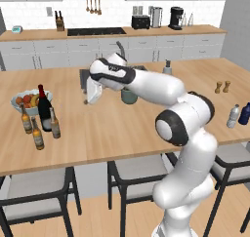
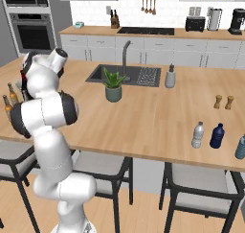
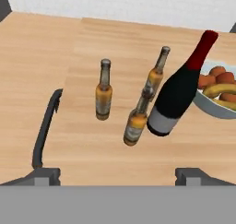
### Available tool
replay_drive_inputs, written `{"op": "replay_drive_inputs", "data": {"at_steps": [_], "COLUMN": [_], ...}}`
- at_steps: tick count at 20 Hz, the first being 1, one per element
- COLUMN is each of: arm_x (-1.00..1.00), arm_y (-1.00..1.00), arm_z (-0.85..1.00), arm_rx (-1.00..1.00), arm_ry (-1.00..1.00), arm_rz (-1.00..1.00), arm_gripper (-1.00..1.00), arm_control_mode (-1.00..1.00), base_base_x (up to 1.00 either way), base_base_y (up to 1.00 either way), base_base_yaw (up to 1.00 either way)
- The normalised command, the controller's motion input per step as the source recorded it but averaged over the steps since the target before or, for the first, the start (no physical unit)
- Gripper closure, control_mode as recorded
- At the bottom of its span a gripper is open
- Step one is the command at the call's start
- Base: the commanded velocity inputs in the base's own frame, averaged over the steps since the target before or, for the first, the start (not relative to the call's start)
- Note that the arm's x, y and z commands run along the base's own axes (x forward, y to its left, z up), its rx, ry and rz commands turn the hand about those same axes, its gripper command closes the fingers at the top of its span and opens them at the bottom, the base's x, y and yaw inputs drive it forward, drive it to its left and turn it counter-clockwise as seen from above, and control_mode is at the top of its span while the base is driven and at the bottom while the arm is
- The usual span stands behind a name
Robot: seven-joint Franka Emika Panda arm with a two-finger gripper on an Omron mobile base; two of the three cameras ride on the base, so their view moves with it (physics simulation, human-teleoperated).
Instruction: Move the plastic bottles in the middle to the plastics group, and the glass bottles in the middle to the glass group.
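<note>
wooden counter [image 1: 122, 128], wine bottle [image 1: 44, 109], fruit bowl [image 1: 24, 100]

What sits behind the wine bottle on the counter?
Behind the wine bottle sits a fruit bowl holding fruit; the bottle covers part of its rim, so that part is hidden.

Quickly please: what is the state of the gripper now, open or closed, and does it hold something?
Gripper: open, jaws wide apart, holding nothing; the wine bottle and the beer bottles stand free on the counter ahead of it.
</note>
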Motion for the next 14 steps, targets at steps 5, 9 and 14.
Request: {"op": "replay_drive_inputs", "data": {"at_steps": [5,9,14], "arm_x": [-0.50,-0.48,-0.40], "arm_y": [-1.00,-1.00,-1.00], "arm_z": [0.46,0.27,0.07], "arm_rx": [-0.03,-0.09,-0.13], "arm_ry": [0.00,0.02,0.02], "arm_rz": [-0.22,-0.31,-0.40], "arm_gripper": [-1.00,-1.00,-1.00], "arm_control_mode": [-1.00,-1.00,-1.00], "base_base_x": [0.00,0.00,0.00], "base_base_y": [0.00,0.00,0.00], "base_base_yaw": [0.00,0.00,0.00]}}
